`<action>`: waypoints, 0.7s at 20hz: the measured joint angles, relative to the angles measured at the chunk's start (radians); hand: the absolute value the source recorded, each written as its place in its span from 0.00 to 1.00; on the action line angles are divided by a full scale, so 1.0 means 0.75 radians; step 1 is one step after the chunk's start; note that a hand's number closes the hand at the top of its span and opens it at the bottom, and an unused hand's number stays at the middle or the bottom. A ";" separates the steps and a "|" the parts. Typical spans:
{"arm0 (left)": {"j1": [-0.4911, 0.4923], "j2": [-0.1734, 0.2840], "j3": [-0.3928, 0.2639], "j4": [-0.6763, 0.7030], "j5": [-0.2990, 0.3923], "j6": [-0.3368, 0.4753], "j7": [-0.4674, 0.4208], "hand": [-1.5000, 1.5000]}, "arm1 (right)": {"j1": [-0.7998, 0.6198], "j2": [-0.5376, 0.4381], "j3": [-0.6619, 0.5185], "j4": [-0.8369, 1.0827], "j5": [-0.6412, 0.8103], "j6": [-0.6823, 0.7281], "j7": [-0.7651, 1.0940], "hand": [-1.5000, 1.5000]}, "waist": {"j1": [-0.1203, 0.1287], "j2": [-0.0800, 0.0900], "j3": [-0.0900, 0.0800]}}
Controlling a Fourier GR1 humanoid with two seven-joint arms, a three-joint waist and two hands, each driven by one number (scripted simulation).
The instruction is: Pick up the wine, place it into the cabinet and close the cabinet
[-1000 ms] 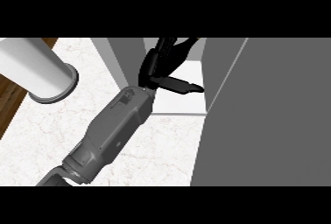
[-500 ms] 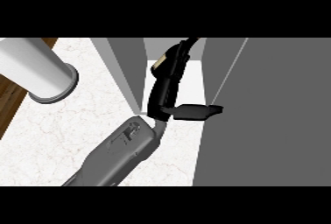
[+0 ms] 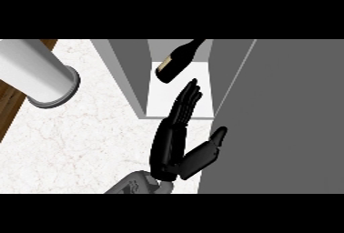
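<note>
Counter: white marble top (image 3: 87, 136), with a grey cylinder (image 3: 40, 77) at its left.
Wine: bottle (image 3: 176, 63) sits inside the open cabinet (image 3: 134, 77), apart from the hand.
Hand (image 3: 176, 141): fingers straight, thumb spread, holding nothing, just below the bottle.
Door (image 3: 282, 118): open at right, likely next to be pushed.

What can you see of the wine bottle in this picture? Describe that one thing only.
The wine bottle is dark, nearly black, with a pale label band near its base. It stands tilted inside the open cabinet, its neck leaning up and right, its top cut off by the view's edge. Nothing grips it: the hand sits just below it with straight fingers, apart from the glass.
</note>
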 measured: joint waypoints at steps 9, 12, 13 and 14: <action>0.364 0.195 -0.159 -0.424 -0.041 -0.061 -0.001 1.00 | -0.003 -0.009 0.033 -0.009 0.028 -0.012 0.008 0.00 | -0.002 0.002 -0.001; 0.464 0.299 -0.145 -0.530 -0.021 -0.139 -0.024 1.00 | 0.013 0.012 0.064 -0.009 0.018 -0.007 0.008 1.00 | -0.001 0.003 -0.001; 0.492 0.339 -0.137 -0.567 -0.015 -0.160 -0.027 1.00 | 0.020 0.013 0.080 -0.011 0.013 0.005 0.005 1.00 | -0.001 0.003 0.001; 0.518 0.367 -0.138 -0.604 -0.013 -0.172 -0.028 1.00 | 0.036 0.014 0.099 -0.012 0.008 0.032 -0.013 1.00 | 0.001 0.003 0.001</action>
